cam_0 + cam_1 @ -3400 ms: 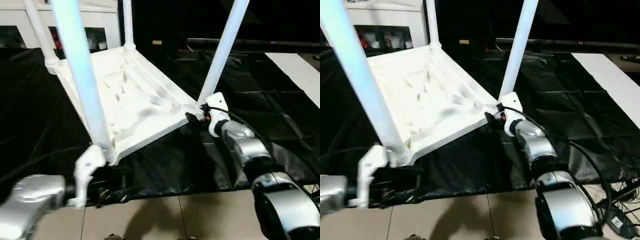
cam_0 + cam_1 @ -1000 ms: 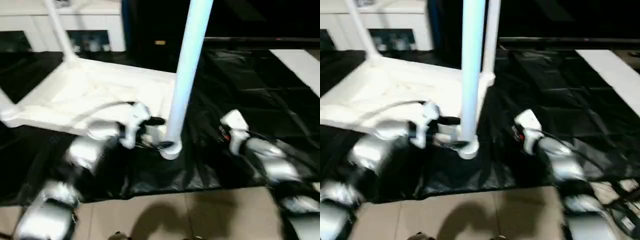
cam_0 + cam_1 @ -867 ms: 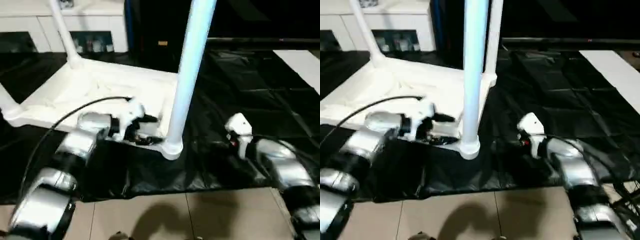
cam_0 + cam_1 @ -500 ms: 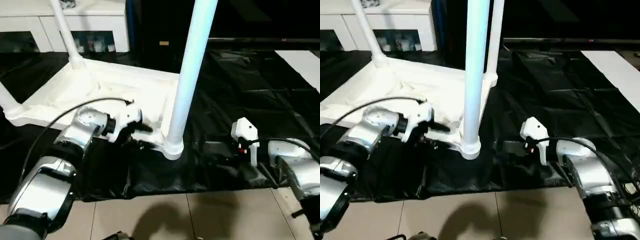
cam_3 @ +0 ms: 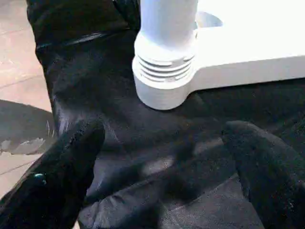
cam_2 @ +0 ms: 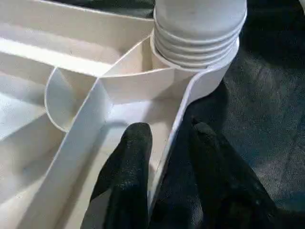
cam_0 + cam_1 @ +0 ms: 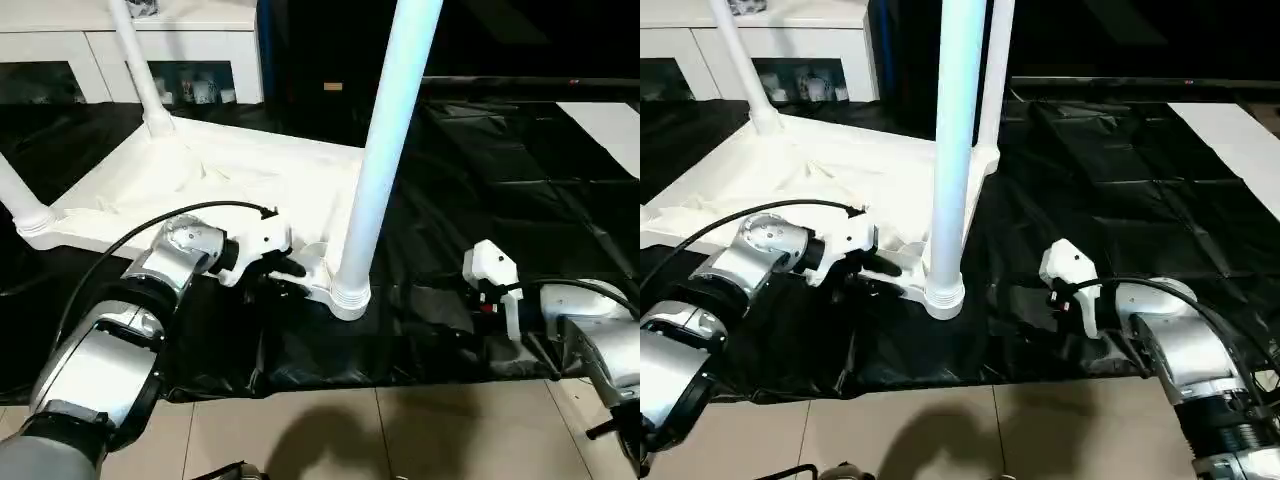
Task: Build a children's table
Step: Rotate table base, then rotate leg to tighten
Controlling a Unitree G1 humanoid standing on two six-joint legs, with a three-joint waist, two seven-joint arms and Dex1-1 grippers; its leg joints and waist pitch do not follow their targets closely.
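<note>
straddling the ribbed white table (image 7: 200, 180) rim, left gripper (image 6: 164, 143).

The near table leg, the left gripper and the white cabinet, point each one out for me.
Near table leg (image 7: 383, 160), left eye view, middle of the tube.
Left gripper (image 6: 167, 138), left wrist view, between the fingertips, astride the table rim.
White cabinet (image 7: 200, 40), left eye view, top front edge.

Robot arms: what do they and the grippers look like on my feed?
Both forearms are silver metal cylinders. Each ends in a white plastic wrist housing, with black fingers on the left gripper and the right gripper. A black cable loops over the left forearm; the right housing shows a small red mark.
</note>
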